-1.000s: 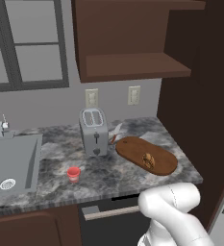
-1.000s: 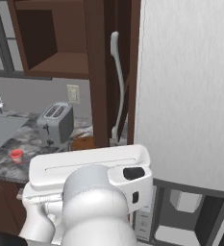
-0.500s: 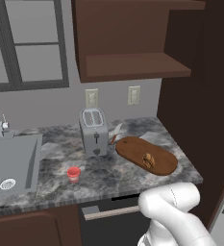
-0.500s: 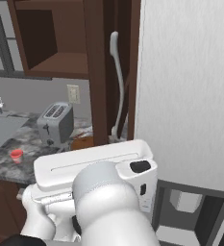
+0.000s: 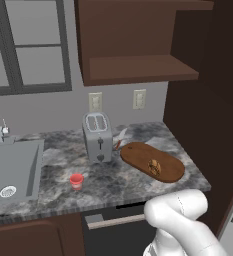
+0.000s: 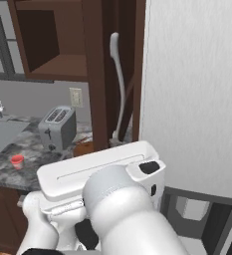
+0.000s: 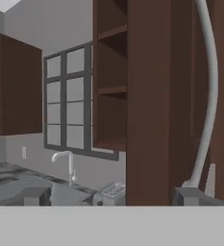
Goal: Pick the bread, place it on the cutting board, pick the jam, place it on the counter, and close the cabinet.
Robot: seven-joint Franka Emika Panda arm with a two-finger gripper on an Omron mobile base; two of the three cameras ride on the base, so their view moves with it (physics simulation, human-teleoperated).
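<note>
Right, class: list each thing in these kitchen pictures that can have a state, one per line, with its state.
Dark brown wall cabinet: door swung open, shelves bare.
Small golden-brown bread lump: lying on the board.
Oval reddish-brown wooden cutting board: flat on the counter.
Small red jam jar: upright on the counter.
Silver toaster: slots empty.
Gripper: open, holding nothing.

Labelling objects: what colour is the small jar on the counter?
Red jar, clearest in the left base view.

A grey-white marbled counter (image 5: pixel 113 180), red jam (image 5: pixel 76 180), golden-brown speckled bread (image 5: pixel 154 167) and a reddish-brown board (image 5: pixel 138 154) are seen.
</note>
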